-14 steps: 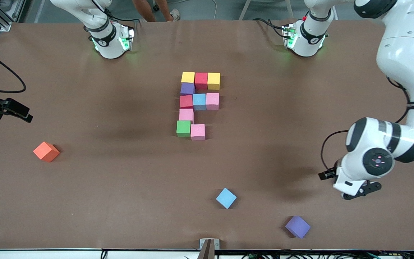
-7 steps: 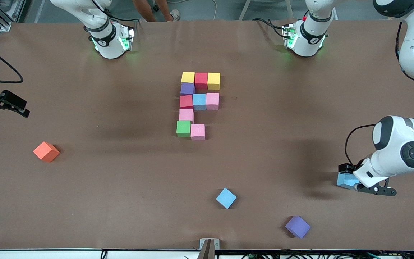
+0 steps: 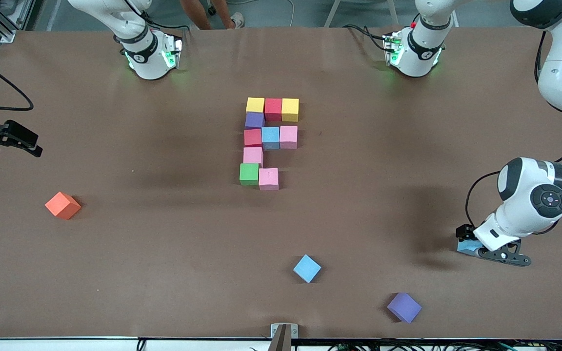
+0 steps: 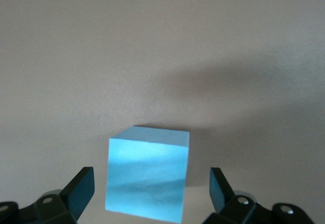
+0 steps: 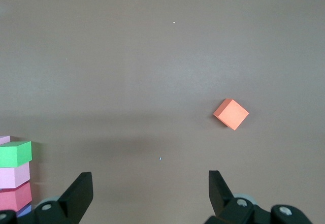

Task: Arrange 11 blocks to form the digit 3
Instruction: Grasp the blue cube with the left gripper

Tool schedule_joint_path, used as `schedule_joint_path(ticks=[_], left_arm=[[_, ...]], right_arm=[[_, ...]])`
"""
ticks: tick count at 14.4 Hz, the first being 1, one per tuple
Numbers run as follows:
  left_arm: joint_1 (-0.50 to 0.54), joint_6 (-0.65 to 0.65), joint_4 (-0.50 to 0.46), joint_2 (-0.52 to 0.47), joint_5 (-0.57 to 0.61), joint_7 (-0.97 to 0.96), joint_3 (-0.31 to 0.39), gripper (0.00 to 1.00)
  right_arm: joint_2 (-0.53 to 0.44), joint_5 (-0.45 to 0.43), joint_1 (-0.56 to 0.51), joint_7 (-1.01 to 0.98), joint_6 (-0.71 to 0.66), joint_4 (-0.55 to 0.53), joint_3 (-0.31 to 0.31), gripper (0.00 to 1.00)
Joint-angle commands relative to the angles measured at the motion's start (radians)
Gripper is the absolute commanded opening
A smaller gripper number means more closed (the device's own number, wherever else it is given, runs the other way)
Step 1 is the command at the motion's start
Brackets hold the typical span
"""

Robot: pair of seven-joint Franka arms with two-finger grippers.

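A wide bench (image 3: 164,253) covered in matte brown sheeting fills nearly the whole front view, lit evenly with soft shadows. Above its top edge lies grey floor (image 3: 271,12), crossed by a cable (image 3: 288,9) and metal frame legs (image 3: 332,12).

Left gripper (image 3: 476,247) low at table, left arm's end, jaws open astride one block (image 4: 148,181); gap each side, block on table (image 3: 164,273). From that block toward right arm's end: second loose block (image 3: 404,307), then third loose block (image 3: 307,268), both nearer to front camera, well apart. Block cluster (image 3: 266,141) mid-table, farther from front camera than straddled block: ten touching, rows of three, three, two, joined by singles at right arm's side. Right gripper (image 5: 150,193) open, over table edge at right arm's end; lone cube (image 3: 63,205) on table near it, not beneath.
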Motion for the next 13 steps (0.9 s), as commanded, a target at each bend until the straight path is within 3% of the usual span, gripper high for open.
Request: schedule_joint_path(ticks=[1, 2, 3, 4, 5, 7, 9, 13], left_arm=[[0.030, 0.063, -0.016, 0.022, 0.052, 0.004, -0.009, 1.00], [0.039, 0.080, -0.018, 0.029, 0.058, 0.004, -0.009, 1.00], [0.047, 0.084, -0.019, 0.034, 0.058, -0.007, -0.009, 0.90], [0.049, 0.084, -0.024, 0.031, 0.047, -0.022, -0.009, 0.57], [0.052, 0.083, -0.024, 0.026, 0.038, -0.044, -0.011, 0.38], [0.049, 0.069, -0.024, 0.017, 0.026, -0.137, -0.020, 0.17], [0.044, 0.036, -0.024, 0.009, 0.004, -0.226, -0.038, 0.14], [0.046, -0.240, -0.022, -0.049, 0.001, -0.574, -0.173, 0.14]], right_arm=[[-0.017, -0.022, 0.045, -0.003, -0.007, -0.005, -0.021, 1.00], [-0.017, -0.030, 0.059, 0.000, -0.003, -0.005, -0.036, 1.00], [-0.015, -0.030, 0.049, -0.006, -0.004, -0.005, -0.034, 1.00], [-0.015, -0.028, 0.027, -0.009, -0.006, -0.005, -0.030, 1.00], [-0.015, -0.028, 0.020, -0.011, -0.006, -0.005, -0.021, 1.00], [-0.015, -0.030, -0.002, -0.011, -0.001, -0.008, 0.005, 1.00], [-0.015, -0.031, -0.014, -0.011, -0.001, -0.010, 0.021, 1.00], [-0.017, -0.045, -0.010, -0.010, -0.010, -0.010, 0.021, 1.00]])
